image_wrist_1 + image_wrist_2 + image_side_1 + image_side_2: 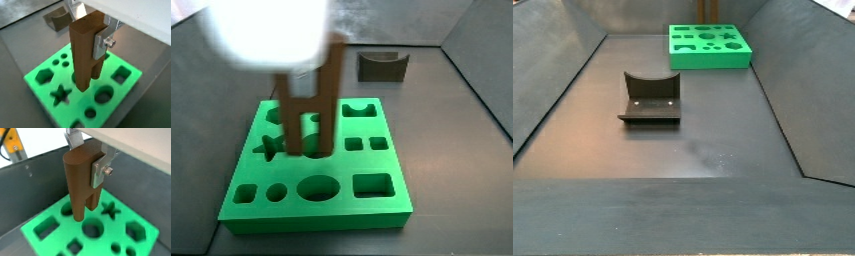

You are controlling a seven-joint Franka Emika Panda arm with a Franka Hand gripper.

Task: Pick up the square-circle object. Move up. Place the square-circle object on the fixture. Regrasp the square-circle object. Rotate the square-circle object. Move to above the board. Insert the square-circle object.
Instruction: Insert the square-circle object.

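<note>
Gripper (pixel 100 37) with upright peg (pixel 83 55) above board (pixel 47 87).

Both wrist views look steeply down from close above the board (pixel 80 82) (pixel 93 230), past the end effector (pixel 90 47) (pixel 85 175). A side view sits near the board (pixel 318 165); another looks from far off, beyond the fixture (pixel 651 100), board (pixel 710 47) distant.

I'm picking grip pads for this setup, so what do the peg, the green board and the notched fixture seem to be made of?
The square-circle object, held upright in the pincer above the board, looks like wood or wood-coloured plastic: matte brown, no clear grain. The board looks like moulded or printed plastic: uniform bright green, slight sheen. The fixture seems dark matte metal or plastic; the views leave that open.
</note>
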